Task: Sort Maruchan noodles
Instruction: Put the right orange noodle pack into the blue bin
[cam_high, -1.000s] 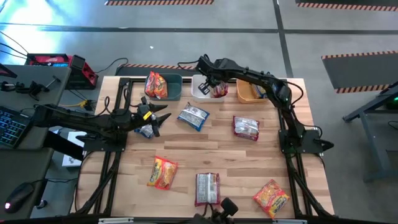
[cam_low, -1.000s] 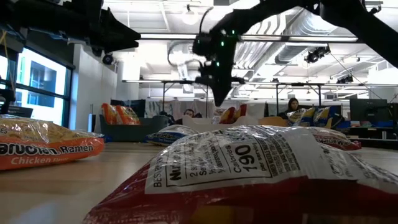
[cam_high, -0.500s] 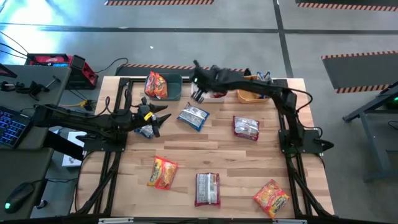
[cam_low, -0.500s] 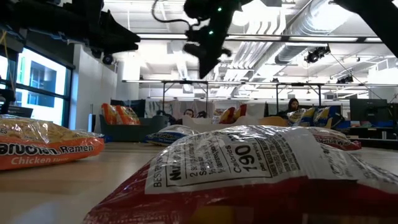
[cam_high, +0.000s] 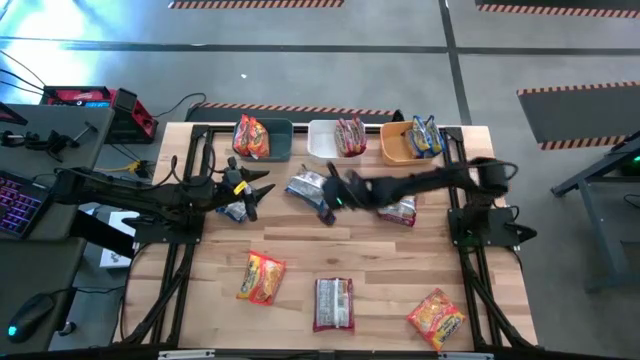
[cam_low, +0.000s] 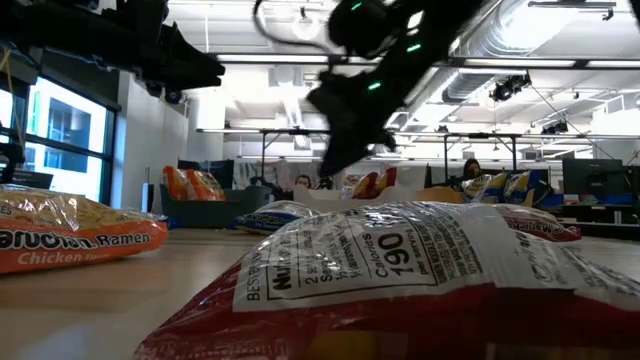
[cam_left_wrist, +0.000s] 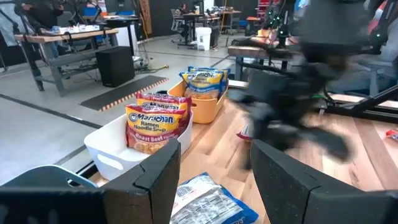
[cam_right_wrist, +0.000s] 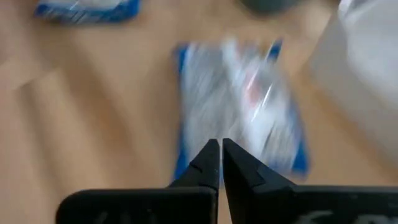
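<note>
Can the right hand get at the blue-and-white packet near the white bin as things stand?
Probably yes. The right hand, shut, hangs right by the blue-and-white packet, which lies alone on bare wood; nothing sits between them, though the hand must open first.

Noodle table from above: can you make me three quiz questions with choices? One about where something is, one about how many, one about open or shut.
1. Where is the right gripper?
A. Over the blue-and-white packet
B. Inside a bin
C. Off the table

2. How many bins are there?
A. Two
B. Three
C. Five

3. What are the right gripper's fingers doing?
A. Spread wide
B. Shut, holding nothing
C. Squeezing a packet

Answers:
1 A: its wrist view looks straight at that packet.
2 B: a dark-blue bin, a white bin and an orange bin.
3 B: the tips meet with nothing between them.
</note>
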